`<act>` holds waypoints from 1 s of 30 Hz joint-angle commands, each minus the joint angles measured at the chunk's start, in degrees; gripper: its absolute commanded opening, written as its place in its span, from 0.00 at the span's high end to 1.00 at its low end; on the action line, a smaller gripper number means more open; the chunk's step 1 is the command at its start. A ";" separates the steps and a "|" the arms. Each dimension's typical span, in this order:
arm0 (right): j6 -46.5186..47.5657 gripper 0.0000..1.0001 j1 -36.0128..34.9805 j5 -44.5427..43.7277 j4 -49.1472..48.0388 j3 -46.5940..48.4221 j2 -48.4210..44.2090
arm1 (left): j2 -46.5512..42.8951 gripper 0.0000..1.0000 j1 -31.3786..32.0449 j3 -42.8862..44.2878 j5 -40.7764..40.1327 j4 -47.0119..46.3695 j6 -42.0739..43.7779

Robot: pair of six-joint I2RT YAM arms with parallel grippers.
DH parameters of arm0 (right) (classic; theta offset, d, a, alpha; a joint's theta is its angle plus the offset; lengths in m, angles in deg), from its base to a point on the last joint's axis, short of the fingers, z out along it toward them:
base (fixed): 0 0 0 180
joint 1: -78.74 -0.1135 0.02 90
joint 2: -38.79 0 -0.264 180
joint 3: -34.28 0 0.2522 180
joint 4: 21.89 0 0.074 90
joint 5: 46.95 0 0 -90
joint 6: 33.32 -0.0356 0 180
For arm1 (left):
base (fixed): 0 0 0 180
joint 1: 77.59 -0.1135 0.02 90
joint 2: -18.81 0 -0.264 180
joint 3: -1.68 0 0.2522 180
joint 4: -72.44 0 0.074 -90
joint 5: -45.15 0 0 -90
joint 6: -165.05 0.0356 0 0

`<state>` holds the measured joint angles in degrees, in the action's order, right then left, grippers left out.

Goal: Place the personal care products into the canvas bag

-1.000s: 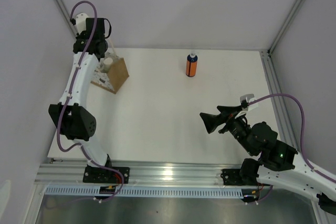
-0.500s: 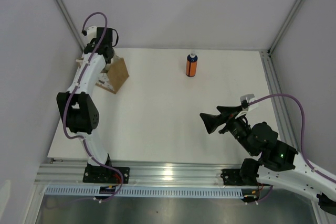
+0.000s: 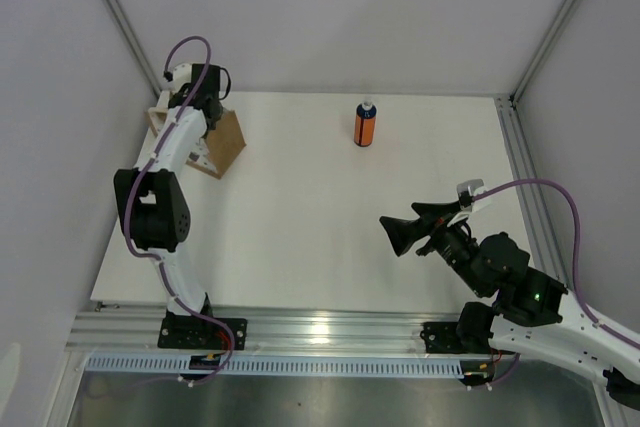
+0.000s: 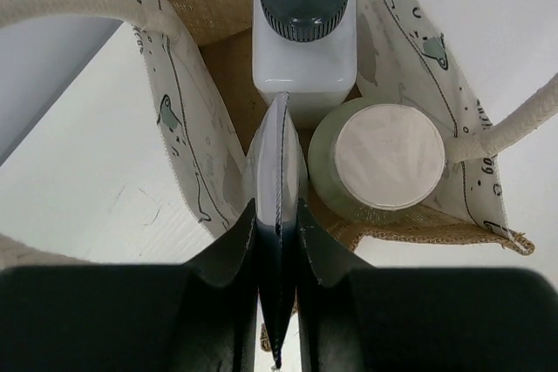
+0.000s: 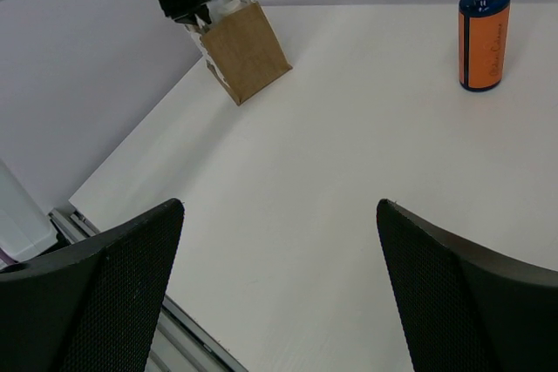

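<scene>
One canvas bag (image 3: 226,143), one white bottle (image 4: 304,37), one cream-white cylinder (image 4: 388,159), one flat tube (image 4: 277,158), one orange bottle (image 3: 365,127)

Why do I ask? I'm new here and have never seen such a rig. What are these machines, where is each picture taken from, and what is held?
These are two robot arms bolted to a white table. One picture looks down from above; the other two come from a camera on each wrist. The left pincer is over the canvas bag, shut on a thin white item, perhaps a tube. Inside the bag stand a white bottle with a dark cap and a cream cylinder. The right pincer is open and holds nothing. An orange bottle stands alone at the far side of the table.
</scene>
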<state>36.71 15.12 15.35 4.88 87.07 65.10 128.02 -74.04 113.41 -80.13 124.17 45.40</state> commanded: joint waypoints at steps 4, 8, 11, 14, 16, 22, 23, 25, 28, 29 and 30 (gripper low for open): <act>-1.04 0.04 0.16 1.16 -0.80 2.11 0.06 | 0.13 0.99 -0.30 -2.17 0.04 -5.81 -0.85; -1.22 0.04 0.16 1.34 -0.80 2.11 -0.38 | 0.22 0.56 -0.39 -2.26 -0.66 -4.93 -0.32; -1.30 0.04 0.24 1.34 -0.71 2.11 -0.46 | -1.19 0.32 -0.39 -1.74 -1.45 -4.75 0.91; -1.39 0.04 0.16 1.77 -0.97 2.11 -0.47 | -3.81 0.28 -0.30 -1.47 -1.54 -4.67 2.14; -1.30 0.04 0.16 1.86 -0.80 2.11 -0.47 | -5.49 0.26 -0.30 -1.56 -0.58 -4.58 2.58; -1.30 0.04 0.16 1.95 -0.97 2.02 -0.47 | -13.05 0.17 0.75 -2.09 5.93 -5.72 6.27; -1.30 0.04 0.16 1.52 -0.97 2.02 -0.46 | -13.75 0.17 0.93 -1.74 5.67 -5.29 6.27; -1.13 0.04 0.16 1.25 -0.89 2.11 -0.38 | -15.69 0.17 1.19 -1.38 6.19 -4.06 6.27; -0.78 0.04 0.16 0.72 -0.89 2.02 -0.20 | -18.41 0.17 2.33 -0.86 9.61 -3.17 8.10; -0.69 0.04 0.16 0.55 -1.06 1.93 -0.11 | -19.11 0.17 2.95 -0.85 12.32 -3.17 9.16; -0.60 0.04 0.16 0.46 -1.15 1.93 -0.03 | -19.90 0.16 3.65 -0.51 13.22 -3.08 11.08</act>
<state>35.75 15.12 16.79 4.86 87.07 65.10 111.26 -72.40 110.88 -72.46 120.92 51.80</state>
